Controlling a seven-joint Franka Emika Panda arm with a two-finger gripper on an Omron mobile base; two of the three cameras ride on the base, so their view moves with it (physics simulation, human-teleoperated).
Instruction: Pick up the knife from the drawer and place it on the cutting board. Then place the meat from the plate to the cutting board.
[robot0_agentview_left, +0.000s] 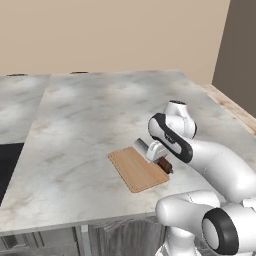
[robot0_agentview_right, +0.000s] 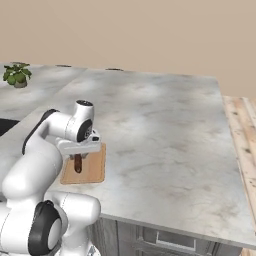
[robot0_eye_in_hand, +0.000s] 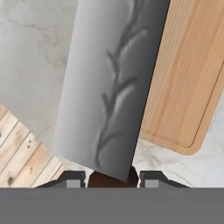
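My gripper (robot0_eye_in_hand: 112, 177) is clamped shut on the knife (robot0_eye_in_hand: 111, 87), its two finger tips (robot0_eye_in_hand: 70, 178) pressing the dark reddish-brown handle from either side, just below where the blade begins. In the hand view the wide grey blade runs straight away from my fingers across the line the hand looks, so the knife's long axis lies crosswise to the gripper and its tip points out to the side.

From the left base view the knife (robot0_agentview_left: 152, 152) hangs at the near right corner of the cutting board (robot0_agentview_left: 137, 169), the blade reaching out over the tan wood and the handle end toward the counter's (robot0_agentview_left: 90, 115) front edge. I cannot tell whether the blade touches the board.

In the right base view the gripper (robot0_agentview_right: 78, 159) hangs over the cutting board (robot0_agentview_right: 92, 167) with the brown handle showing beneath it. My arm is folded low over the front of the marble counter, elbow bent, the wrist tipped down toward the board.
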